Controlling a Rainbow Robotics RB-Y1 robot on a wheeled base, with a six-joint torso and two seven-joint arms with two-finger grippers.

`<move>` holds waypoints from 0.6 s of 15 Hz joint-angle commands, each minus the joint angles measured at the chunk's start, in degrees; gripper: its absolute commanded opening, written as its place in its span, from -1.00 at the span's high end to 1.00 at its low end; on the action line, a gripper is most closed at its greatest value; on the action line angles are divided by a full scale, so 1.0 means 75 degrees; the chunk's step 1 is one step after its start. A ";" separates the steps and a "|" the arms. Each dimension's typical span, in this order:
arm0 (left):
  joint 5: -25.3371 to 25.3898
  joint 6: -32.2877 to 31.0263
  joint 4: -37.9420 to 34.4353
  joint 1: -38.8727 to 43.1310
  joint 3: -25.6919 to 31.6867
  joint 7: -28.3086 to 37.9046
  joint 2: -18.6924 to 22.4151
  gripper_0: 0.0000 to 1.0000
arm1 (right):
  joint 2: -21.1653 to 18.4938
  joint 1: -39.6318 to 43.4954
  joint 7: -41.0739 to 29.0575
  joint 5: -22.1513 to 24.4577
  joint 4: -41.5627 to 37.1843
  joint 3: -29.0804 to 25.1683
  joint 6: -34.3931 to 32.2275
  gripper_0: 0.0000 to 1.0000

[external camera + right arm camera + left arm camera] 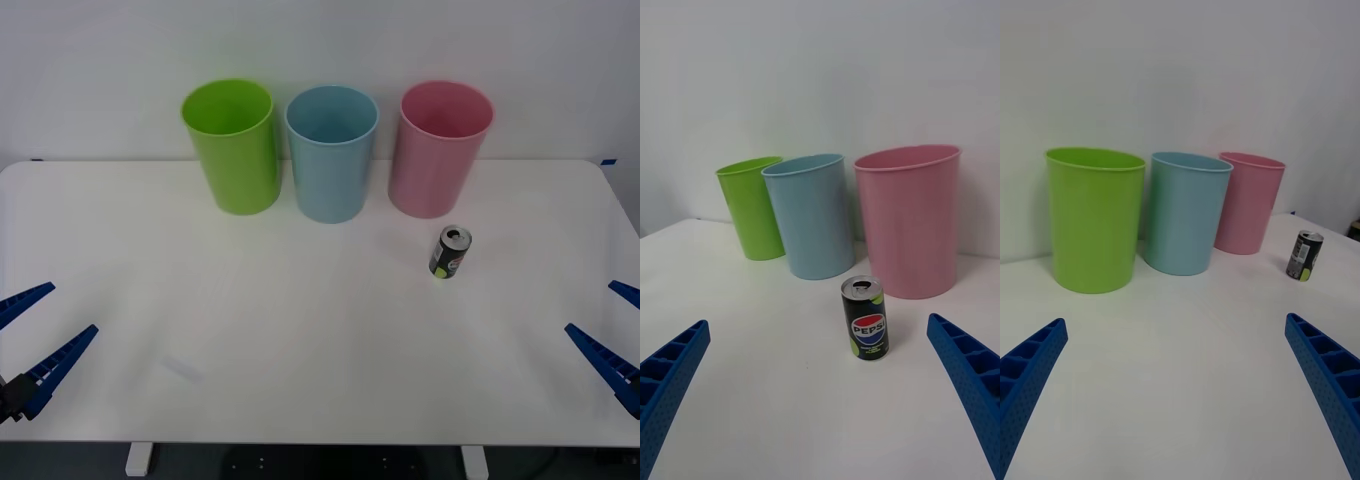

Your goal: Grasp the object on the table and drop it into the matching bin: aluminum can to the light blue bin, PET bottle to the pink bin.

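Note:
A small black aluminum can (450, 252) (864, 318) (1304, 255) with a yellow-green label and silver top stands upright on the white table (300, 340), just in front of the pink bin (440, 148) (911, 219) (1248, 202). The light blue bin (331, 152) (810, 214) (1185, 212) stands in the middle of the back row. My right gripper (612, 335) (820, 390) is open at the table's right front, facing the can from a distance. My left gripper (35, 335) (1176, 390) is open at the left front, far from the can.
A lime green bin (232, 145) (754, 206) (1094, 217) stands left of the light blue one, all three bins close together near the table's back edge before a white wall. Bare tabletop spreads between the grippers and the bins.

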 commanded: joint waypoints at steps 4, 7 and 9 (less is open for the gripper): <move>0.0000 0.0000 0.0000 0.0000 0.0000 0.0000 0.0000 -1.00 | 0.0020 0.0064 -0.0035 0.0096 0.0104 0.0121 0.0029 -1.00; 0.0000 0.0000 0.0000 0.0000 0.0000 0.0000 0.0000 -1.00 | -0.0109 0.0111 0.0035 0.0096 0.0104 0.0168 0.0087 -1.00; 0.0000 0.0000 0.0000 0.0000 0.0000 0.0000 0.0000 -1.00 | -0.0191 0.0240 0.0059 0.0096 0.0104 0.0191 0.0134 -1.00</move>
